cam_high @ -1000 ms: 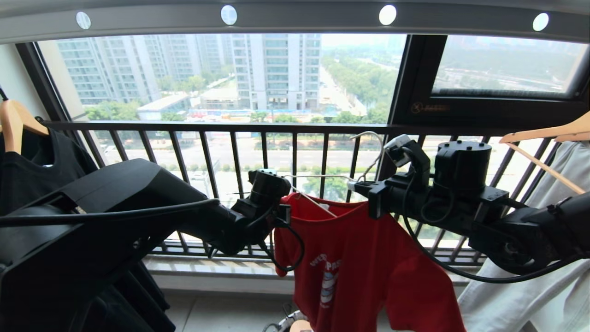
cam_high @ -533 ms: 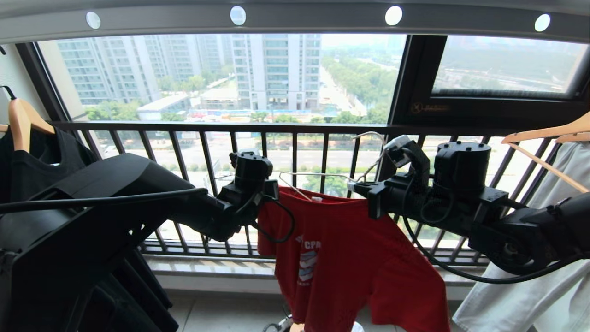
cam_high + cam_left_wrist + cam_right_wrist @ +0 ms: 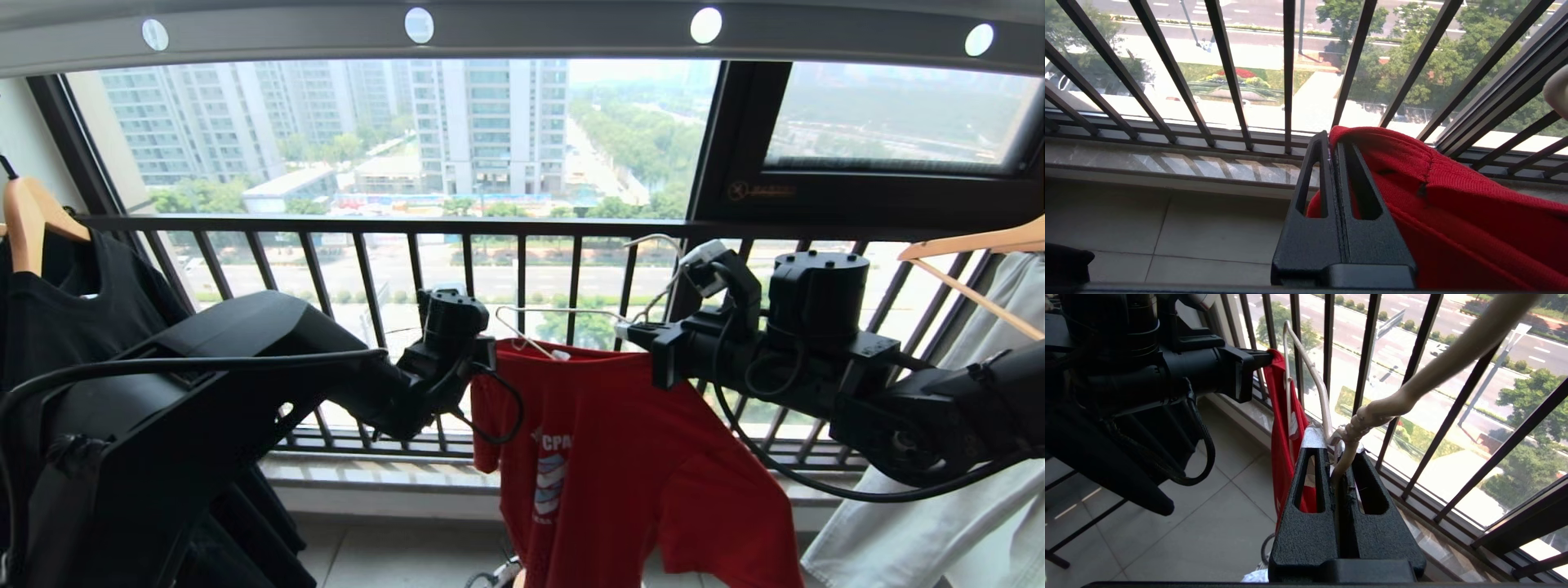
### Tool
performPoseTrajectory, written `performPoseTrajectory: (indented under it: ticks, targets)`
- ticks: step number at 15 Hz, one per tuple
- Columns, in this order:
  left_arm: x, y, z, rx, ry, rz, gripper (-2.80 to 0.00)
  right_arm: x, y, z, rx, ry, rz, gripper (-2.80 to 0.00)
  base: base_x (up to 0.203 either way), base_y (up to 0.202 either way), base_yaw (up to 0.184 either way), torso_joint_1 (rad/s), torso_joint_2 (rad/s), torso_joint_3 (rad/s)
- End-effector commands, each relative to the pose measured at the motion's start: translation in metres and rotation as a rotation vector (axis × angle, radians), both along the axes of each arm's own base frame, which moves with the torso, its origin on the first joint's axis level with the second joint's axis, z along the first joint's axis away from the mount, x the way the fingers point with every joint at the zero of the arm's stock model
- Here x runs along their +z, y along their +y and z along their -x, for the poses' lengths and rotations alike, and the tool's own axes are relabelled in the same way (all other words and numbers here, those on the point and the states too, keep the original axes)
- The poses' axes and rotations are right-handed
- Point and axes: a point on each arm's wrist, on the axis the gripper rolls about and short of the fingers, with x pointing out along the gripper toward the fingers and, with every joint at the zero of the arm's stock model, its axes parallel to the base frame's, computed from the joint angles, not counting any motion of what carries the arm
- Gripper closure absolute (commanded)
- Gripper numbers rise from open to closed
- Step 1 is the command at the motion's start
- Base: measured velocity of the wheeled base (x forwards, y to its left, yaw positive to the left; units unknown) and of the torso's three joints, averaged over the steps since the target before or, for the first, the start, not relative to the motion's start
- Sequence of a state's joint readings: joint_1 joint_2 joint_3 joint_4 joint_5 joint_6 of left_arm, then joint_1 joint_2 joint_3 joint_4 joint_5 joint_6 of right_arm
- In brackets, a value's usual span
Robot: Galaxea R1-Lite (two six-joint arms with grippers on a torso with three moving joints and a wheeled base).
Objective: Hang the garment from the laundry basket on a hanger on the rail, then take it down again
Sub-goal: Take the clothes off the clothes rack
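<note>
Two grippers are being used at once, in front of the dark barred window railing (image 3: 522, 224). The left gripper (image 3: 1333, 143) is being kept pinched together on a fold of the red T-shirt (image 3: 620, 457) at its shoulder edge, with cloth caught between the closed fingers. The right gripper (image 3: 1341, 457) is being kept clamped on the twisted neck of the white wire hanger (image 3: 1306, 371), which is being held out in the air, well below the grey rail (image 3: 522, 37) with its round holes.

The shirt is being carried partly on the hanger: one wire shoulder (image 3: 531, 314) is seen bare above the collar, while the rest of the garment is hanging down between the two arms. The laundry basket is not being shown clearly in any view. A black T-shirt (image 3: 65, 310) and a white garment (image 3: 939, 506) are hanging on wooden hangers to either side.

By this reading, the dressing step is being carried out, not the hanging. Next, the pinched shoulder is likely needing to be drawn over the bare wire end, the hanger being held steady, before anything is being lifted to the rail.
</note>
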State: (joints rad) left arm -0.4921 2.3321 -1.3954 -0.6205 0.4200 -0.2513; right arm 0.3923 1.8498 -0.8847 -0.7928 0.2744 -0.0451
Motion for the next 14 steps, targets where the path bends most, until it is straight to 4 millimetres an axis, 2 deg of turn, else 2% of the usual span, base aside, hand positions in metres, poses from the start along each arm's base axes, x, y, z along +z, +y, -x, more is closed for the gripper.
performPoseTrajectory:
  ticks: [1,5,9,14]
  targets:
    - [-0.007,-0.002,-0.003,0.001,-0.014,0.006,0.00,0.000,0.000,0.000,0.002,-0.002,0.000,0.00,0.000,0.000,0.000,0.000,0.00,0.000]
    - [-0.015,-0.004,-0.001,-0.008,0.003,-0.012,0.00,0.000,0.000,0.001,0.006,-0.002,0.001,0.00,0.000,0.000,0.000,0.000,0.00,0.000]
    - [0.000,-0.005,-0.005,0.011,-0.041,0.052,0.00,-0.002,0.001,0.002,0.012,0.002,0.005,0.00,0.000,0.000,0.000,0.000,0.00,0.000]
    - [-0.018,-0.005,0.001,-0.015,0.009,-0.015,0.00,-0.002,0.001,0.001,0.009,0.001,0.002,0.00,0.000,0.000,0.000,0.000,0.00,0.000]
